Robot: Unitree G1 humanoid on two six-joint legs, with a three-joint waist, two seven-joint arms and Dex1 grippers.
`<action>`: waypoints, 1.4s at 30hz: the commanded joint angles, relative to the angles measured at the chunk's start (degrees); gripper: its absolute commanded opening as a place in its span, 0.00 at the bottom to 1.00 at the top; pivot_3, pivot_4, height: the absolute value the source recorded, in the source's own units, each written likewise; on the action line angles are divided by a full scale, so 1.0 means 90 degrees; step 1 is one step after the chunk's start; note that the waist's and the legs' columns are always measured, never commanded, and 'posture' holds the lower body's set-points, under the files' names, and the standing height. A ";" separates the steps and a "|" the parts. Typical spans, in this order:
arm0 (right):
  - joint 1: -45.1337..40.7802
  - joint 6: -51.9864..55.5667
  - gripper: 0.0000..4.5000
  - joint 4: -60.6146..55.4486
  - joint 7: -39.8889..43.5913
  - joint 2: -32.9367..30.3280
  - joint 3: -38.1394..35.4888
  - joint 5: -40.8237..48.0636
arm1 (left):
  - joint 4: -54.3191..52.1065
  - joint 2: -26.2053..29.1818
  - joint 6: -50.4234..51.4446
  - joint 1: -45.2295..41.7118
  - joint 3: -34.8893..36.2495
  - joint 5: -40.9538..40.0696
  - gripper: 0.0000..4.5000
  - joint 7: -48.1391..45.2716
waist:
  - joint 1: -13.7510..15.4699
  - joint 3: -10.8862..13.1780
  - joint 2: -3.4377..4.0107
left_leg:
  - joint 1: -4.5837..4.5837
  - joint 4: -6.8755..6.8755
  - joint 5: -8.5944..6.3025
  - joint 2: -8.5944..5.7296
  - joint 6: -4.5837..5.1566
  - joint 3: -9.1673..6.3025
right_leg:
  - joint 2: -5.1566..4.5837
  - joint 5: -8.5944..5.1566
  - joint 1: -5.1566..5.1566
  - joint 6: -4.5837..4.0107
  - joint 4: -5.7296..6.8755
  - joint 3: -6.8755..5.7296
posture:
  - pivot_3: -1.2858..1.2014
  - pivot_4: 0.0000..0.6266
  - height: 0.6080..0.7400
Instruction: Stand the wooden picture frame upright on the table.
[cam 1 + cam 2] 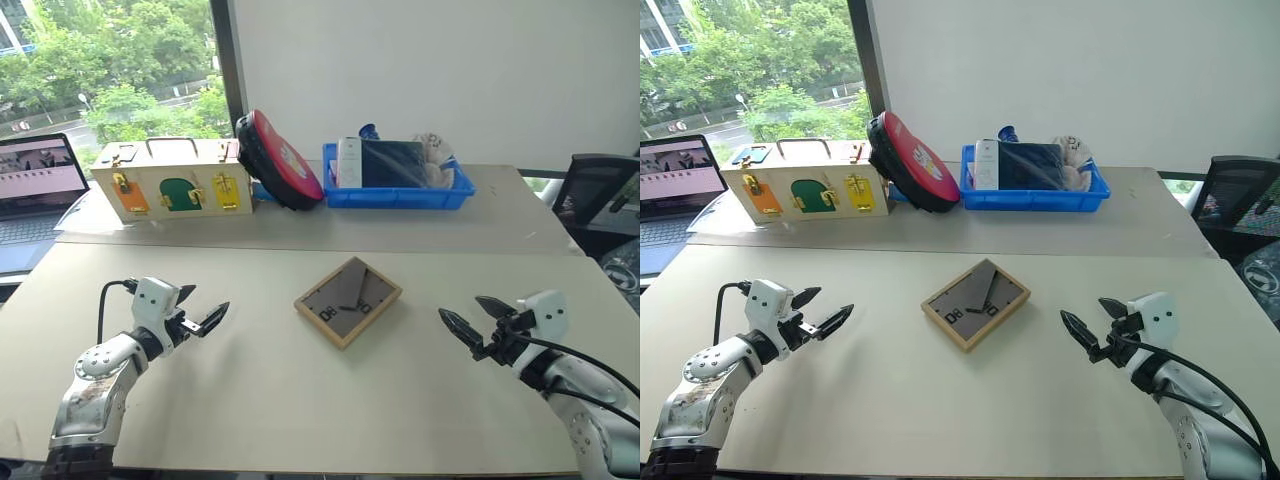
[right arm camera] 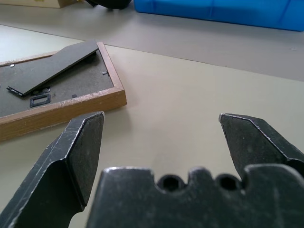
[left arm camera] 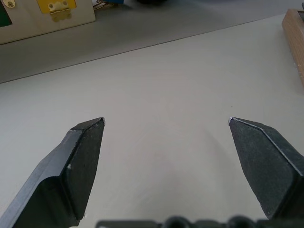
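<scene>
The wooden picture frame (image 1: 348,301) lies flat, face down, in the middle of the beige table (image 1: 300,400), turned like a diamond. Its dark grey back with black marks and the fold-out stand faces up. The right wrist view shows the frame (image 2: 57,102) with the stand raised slightly off the back. My left gripper (image 1: 204,312) hovers open to the frame's left, a good gap away, nothing between its fingers (image 3: 80,156). On the frame's right my right gripper (image 1: 472,320) is open too and empty, pointing toward it.
At the back stand a cream wooden box with coloured doors (image 1: 172,180), a red and black round object (image 1: 278,160) leaning on it, and a blue tray (image 1: 398,178) with items. A laptop (image 1: 35,185) sits far left; a black chair (image 1: 598,195) far right.
</scene>
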 commanded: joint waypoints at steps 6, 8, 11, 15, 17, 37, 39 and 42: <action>-0.0752 0.0553 0.99 -0.0322 0.1353 -0.1255 -0.0094 0.0968 | 0.0045 0.1201 0.0533 -0.1043 0.0306 -0.1158 1.00 -0.1940 | -0.0014 0.0003 0.0000 | -0.0008 0.0012 0.0001 0.0000 0.0001 0.0000 | 0.0001 0.0000 -0.0005 0.0003 0.0003 -0.0001 | 0.52 0.24 0.93; -0.0993 0.0775 0.99 -0.0629 0.1908 -0.1864 0.0169 0.1151 | -0.0145 0.1729 0.0752 -0.1207 0.0116 -0.1357 1.00 -0.2710 | -0.0027 0.0001 0.0004 | 0.0001 0.0005 -0.0005 0.0001 0.0007 0.0000 | 0.0001 -0.0022 0.0005 0.0038 -0.0004 -0.0001 | 0.52 0.24 0.93; -0.1332 0.1178 0.99 -0.0972 0.2369 -0.2497 0.0443 0.1455 | -0.0196 0.2237 0.1002 -0.1519 -0.0208 -0.1443 1.00 -0.3418 | -0.0027 0.0002 0.0006 | -0.0003 -0.0004 -0.0012 0.0001 0.0011 0.0001 | 0.0000 -0.0024 0.0000 0.0032 -0.0009 -0.0001 | 0.52 0.24 0.93; -0.1454 0.1603 0.99 -0.1269 0.2513 -0.2920 0.0524 0.1711 | -0.0111 0.2368 0.1309 -0.2035 -0.0486 -0.1570 1.00 -0.3913 | 0.0015 0.0002 0.0004 | -0.0010 0.0000 -0.0014 0.0001 0.0014 -0.0001 | -0.0001 -0.0025 0.0003 0.0033 -0.0022 -0.0006 | 0.52 0.24 0.93; -0.1445 0.1808 0.99 -0.1433 0.2428 -0.2977 0.0428 0.1874 | -0.0005 0.2361 0.1398 -0.2277 -0.0630 -0.1561 1.00 -0.4100 | 0.0033 0.0003 0.0003 | -0.0019 0.0008 -0.0014 0.0000 0.0014 -0.0002 | -0.0004 -0.0025 0.0002 0.0036 -0.0026 -0.0010 | 0.52 0.24 0.93; 0.0388 0.3372 0.99 -0.3565 -0.1061 -0.1868 -0.1120 0.3383 | 0.3525 0.1050 0.0329 -0.5309 -0.1984 -0.0086 1.00 -0.5096 | 0.0007 0.0001 0.0001 | -0.0086 0.0072 -0.0019 -0.0011 0.0025 -0.0094 | -0.0003 -0.0006 0.0005 0.0004 -0.0013 -0.0101 | 0.52 0.24 0.93; 0.0548 0.3506 0.94 -0.3462 -0.1342 -0.1867 -0.1131 0.3423 | 0.3917 0.0887 0.0169 -0.5436 -0.1964 0.0145 0.94 -0.4778 | 0.0007 0.0001 0.0001 | -0.0086 0.0075 -0.0019 -0.0012 0.0026 -0.0096 | -0.0003 -0.0006 0.0005 0.0005 -0.0009 -0.0101 | 0.52 0.24 0.93; 0.0489 0.3607 0.74 -0.3201 -0.1753 -0.1929 -0.0908 0.3061 | 0.4466 0.0596 -0.0339 -0.5636 -0.2050 0.0616 0.72 -0.4283 | 0.0013 0.0001 0.0001 | -0.0086 0.0080 -0.0018 -0.0015 0.0026 -0.0102 | -0.0003 -0.0006 0.0006 0.0005 -0.0003 -0.0102 | 0.52 0.24 0.93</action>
